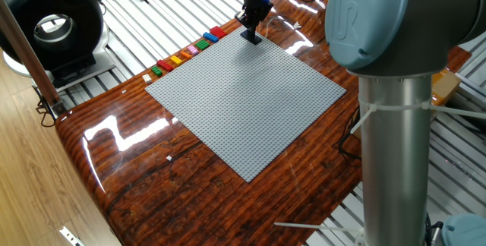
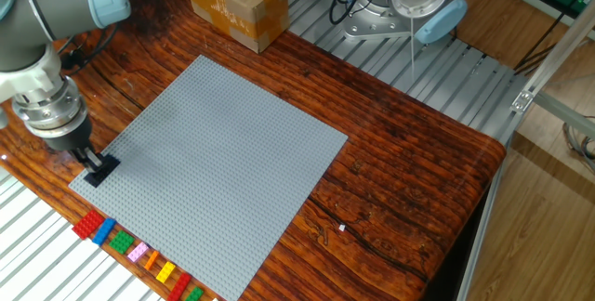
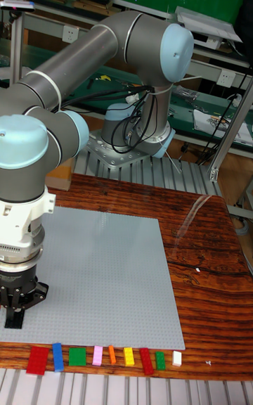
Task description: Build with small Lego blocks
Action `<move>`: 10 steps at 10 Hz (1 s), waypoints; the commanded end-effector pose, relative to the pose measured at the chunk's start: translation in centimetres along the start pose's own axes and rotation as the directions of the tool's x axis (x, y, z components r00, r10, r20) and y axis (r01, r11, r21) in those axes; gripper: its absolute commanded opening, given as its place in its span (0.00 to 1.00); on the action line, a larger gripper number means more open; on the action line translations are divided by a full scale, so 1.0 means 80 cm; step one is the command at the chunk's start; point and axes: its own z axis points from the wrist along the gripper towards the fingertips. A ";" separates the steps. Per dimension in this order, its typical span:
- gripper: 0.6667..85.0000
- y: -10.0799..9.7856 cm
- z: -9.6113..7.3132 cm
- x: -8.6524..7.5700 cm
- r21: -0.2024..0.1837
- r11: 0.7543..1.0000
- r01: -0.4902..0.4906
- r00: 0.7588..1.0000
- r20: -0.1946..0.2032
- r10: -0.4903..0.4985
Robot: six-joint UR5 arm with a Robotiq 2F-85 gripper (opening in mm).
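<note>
At the left of the other fixed view, the hand (image 2: 96,167) stands over the corner of the grey baseplate (image 2: 223,162), its fingers narrow and closed on a black brick (image 2: 100,168) that sits at the plate's surface. Below it, a row of small Lego blocks (image 2: 135,250) in red, blue, green, pink, orange and yellow lies on the worktop (image 2: 409,152) just beside the plate's edge. Further right, a cardboard box (image 2: 235,4) rests on the worktop, apart from the plate.
</note>
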 end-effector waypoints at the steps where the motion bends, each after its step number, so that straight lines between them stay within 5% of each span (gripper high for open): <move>1: 0.00 0.006 -0.001 -0.004 -0.027 0.999 -0.040 0.999 0.010 0.040; 10: 0.00 0.005 0.000 -0.010 -0.036 0.998 -0.041 0.998 0.037 0.043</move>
